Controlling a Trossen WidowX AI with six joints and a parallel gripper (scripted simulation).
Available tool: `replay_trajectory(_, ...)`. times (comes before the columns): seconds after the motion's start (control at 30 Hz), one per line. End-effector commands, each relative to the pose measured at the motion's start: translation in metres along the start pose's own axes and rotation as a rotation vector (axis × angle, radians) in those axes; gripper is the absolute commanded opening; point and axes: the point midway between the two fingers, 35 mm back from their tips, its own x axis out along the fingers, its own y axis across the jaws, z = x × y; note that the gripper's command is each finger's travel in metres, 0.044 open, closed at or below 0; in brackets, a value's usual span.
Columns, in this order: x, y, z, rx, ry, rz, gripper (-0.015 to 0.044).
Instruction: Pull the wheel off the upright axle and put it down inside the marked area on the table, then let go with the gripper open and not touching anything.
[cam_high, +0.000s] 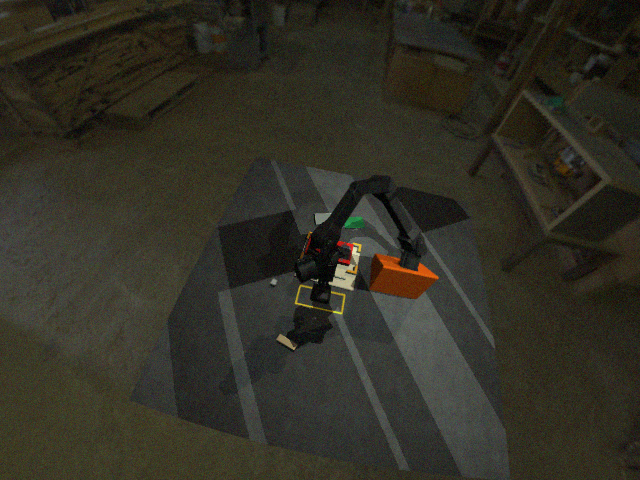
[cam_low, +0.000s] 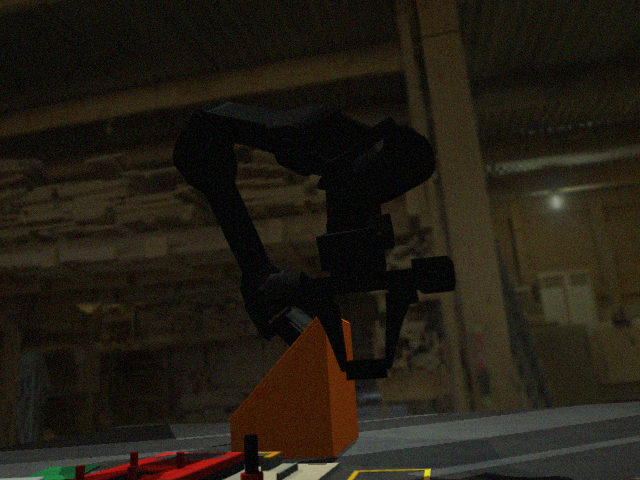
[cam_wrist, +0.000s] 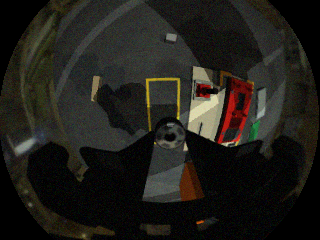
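Observation:
The black wheel (cam_high: 321, 295) (cam_low: 366, 369) (cam_wrist: 170, 135) is held between the fingertips of my gripper (cam_high: 321, 292) (cam_low: 366, 365) (cam_wrist: 169, 133), which is shut on it. The wheel is off the axle and well above the table. The upright black axle (cam_low: 250, 450) (cam_wrist: 213, 91) stands bare on its red base; the arm hides it in the top view. The marked area, a yellow outline (cam_high: 342, 312) (cam_low: 391, 470) (cam_wrist: 162, 79), lies on the table. The wheel overlaps part of it in the top view and its near end in the wrist view.
A cream board (cam_high: 347, 282) (cam_wrist: 201, 120) and a red frame (cam_low: 186, 467) (cam_wrist: 244, 92) lie beside the outline. An orange wedge (cam_high: 400, 280) (cam_low: 289, 413) (cam_wrist: 191, 184) stands by the arm's base. A tan block (cam_high: 286, 342) (cam_wrist: 95, 88), a small white block (cam_high: 273, 282) (cam_wrist: 171, 38) and a green piece (cam_high: 354, 222) (cam_wrist: 255, 131) lie around.

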Motion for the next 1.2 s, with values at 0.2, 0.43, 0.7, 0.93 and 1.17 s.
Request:
replay_trajectory(0.2,0.015,0.006,-0.006,0.003,0.004,-0.001,0.0000)
replay_trajectory(0.43,0.028,0.006,-0.006,0.003,0.004,0.000,0.0000)
replay_trajectory(0.7,0.078,0.006,-0.004,0.003,0.003,-0.001,0.0000)
replay_trajectory(0.93,0.107,0.004,-0.007,0.003,0.004,-0.005,0.0000)
replay_trajectory(1.17,0.103,0.004,-0.007,0.009,0.013,-0.002,0.0131)
